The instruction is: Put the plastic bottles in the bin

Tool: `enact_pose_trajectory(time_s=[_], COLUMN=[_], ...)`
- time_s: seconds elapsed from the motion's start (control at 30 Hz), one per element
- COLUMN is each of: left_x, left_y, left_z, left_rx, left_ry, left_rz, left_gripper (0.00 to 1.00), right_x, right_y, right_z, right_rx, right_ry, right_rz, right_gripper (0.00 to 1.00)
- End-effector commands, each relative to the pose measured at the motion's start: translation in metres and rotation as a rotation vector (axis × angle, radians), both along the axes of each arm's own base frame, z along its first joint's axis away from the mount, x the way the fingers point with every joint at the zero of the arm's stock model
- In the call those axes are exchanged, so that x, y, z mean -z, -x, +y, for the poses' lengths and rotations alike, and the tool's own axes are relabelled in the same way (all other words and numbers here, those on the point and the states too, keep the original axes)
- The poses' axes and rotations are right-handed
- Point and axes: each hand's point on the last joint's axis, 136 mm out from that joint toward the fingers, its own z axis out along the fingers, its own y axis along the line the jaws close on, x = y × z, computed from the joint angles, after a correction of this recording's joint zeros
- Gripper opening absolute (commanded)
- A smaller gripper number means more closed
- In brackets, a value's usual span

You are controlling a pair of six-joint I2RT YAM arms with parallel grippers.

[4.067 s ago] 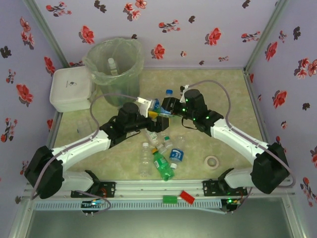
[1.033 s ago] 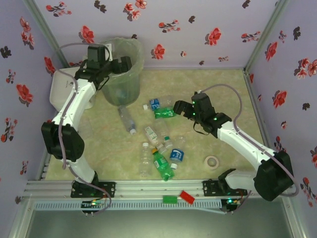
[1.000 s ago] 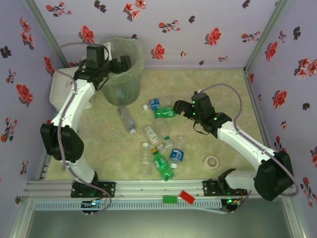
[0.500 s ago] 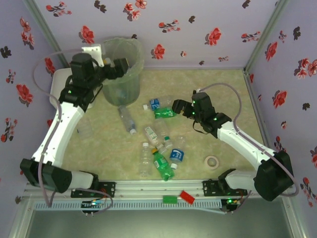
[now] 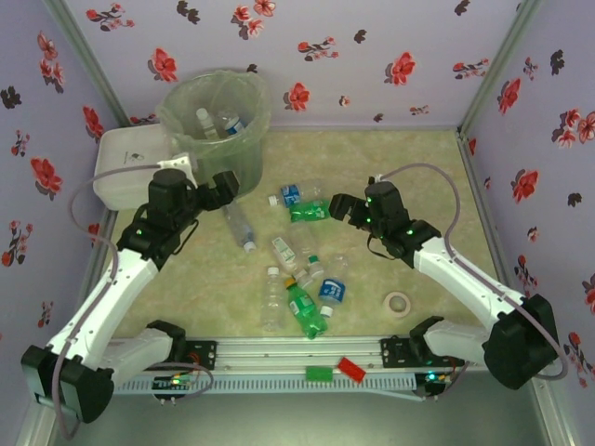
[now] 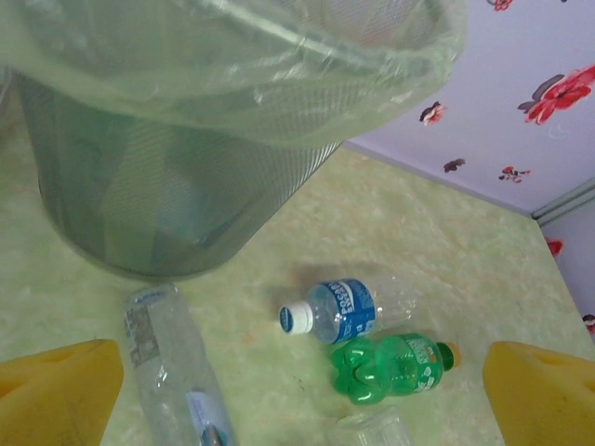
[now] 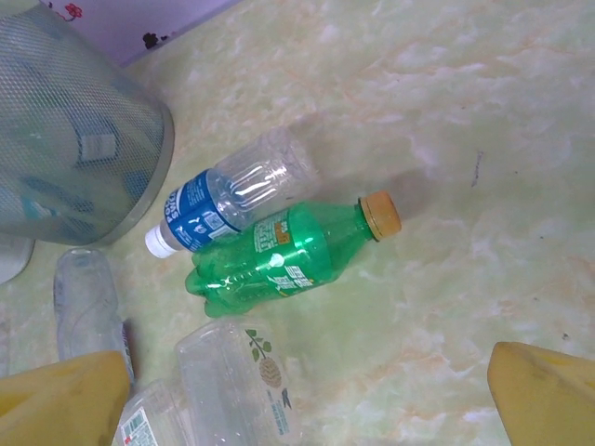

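ok so, left to right: the white lidded box [image 5: 130,165] sits well off to the outer side of the left gripper [image 5: 221,186]; that gripper's jaws are spread wide with nothing in them; the bin [image 5: 244,153], a mesh bucket with a clear bag liner, stands just ahead of them with two bottles [image 5: 229,124] already inside; a clear bottle [image 6: 172,367] lies right by the inside of one yellow finger [image 6: 56,395]; further ahead between the jaws, a blue-label bottle [image 6: 344,309] and a green bottle [image 6: 390,364] lie touching; the right gripper [image 5: 337,206] is wide open too, empty, hanging over that same pair, green one roughly centred between its jaws; a leaf-label clear bottle [image 7: 237,386] lies nearer its bin-side finger; more loose bottles [image 5: 302,283] sit behind both grippers, toward the bases; the tape roll [image 5: 400,303] is well behind the right jaws
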Motion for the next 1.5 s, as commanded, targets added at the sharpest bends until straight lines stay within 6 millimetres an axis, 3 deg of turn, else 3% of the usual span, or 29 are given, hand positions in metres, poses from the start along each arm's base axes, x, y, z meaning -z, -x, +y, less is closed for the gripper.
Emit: enact_pose_trajectory(time_s=[0.0, 0.17, 0.37, 0.83, 1.07, 1.3, 1.47], left_x=[0.018, 0.067, 0.123, 0.186, 0.206, 0.226, 0.235], left_y=[0.005, 0.015, 0.019, -0.016, -0.028, -0.026, -0.017], left_z=[-0.004, -0.009, 0.001, -0.018, -0.028, -0.021, -0.011], left_rx=[-0.005, 0.006, -0.074, -0.123, -0.133, -0.168, -0.178], left_ry=[0.034, 0.006, -0.086, -0.176, -0.185, -0.225, -0.260], left_rz=[0.030, 0.091, 0.205, 0.355, 0.393, 0.425, 0.432], left_gripper=[1.00, 1.00, 1.00, 1.00, 1.00, 0.96, 0.86], right_x=[-0.001, 0.018, 0.040, 0.022, 0.027, 0.039, 0.031], right_y=[0.001, 0.011, 0.023, 0.017, 0.014, 0.009, 0.005], right_z=[-0.002, -0.014, -0.020, 0.002, 0.004, 0.009, 0.029], right_rx=[0.002, 0.038, 0.031, -0.014, -0.016, -0.043, -0.140], right_ry=[-0.002, 0.016, 0.031, -0.080, -0.082, -0.039, -0.062], right_rz=[-0.001, 0.030, 0.047, 0.035, 0.023, 0.030, 0.034], right_gripper=[1.00, 1.00, 1.00, 1.00, 1.00, 1.00, 1.00])
